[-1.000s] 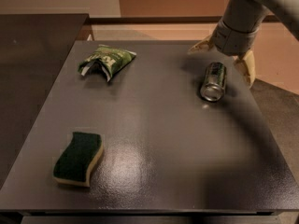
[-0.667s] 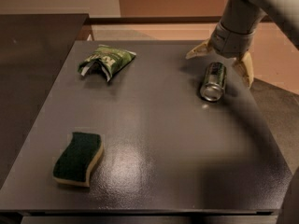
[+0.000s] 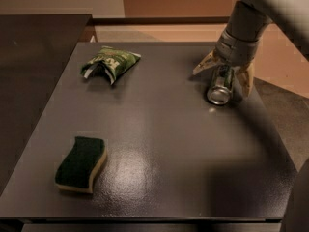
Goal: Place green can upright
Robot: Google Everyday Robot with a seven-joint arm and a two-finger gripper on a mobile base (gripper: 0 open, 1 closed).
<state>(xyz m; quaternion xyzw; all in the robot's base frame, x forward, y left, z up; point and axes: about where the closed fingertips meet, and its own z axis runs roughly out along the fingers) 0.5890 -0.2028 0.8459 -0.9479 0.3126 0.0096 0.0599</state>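
The green can (image 3: 220, 86) lies on its side at the right of the dark table (image 3: 159, 144), its silver end facing the camera. My gripper (image 3: 223, 75) hangs over the can's far half, open. One cream fingertip (image 3: 203, 64) is to the can's left and the other (image 3: 246, 82) to its right, so the fingers straddle the can. I cannot tell whether they touch it.
A crumpled green-and-white foil snack bag (image 3: 109, 63) lies at the back left. A dark green sponge with a yellow base (image 3: 81, 164) lies at the front left. The table's right edge is close to the can, with floor beyond it.
The gripper has come down and forward over the can, so its fingers now straddle it. The can, bag and sponge have not moved.
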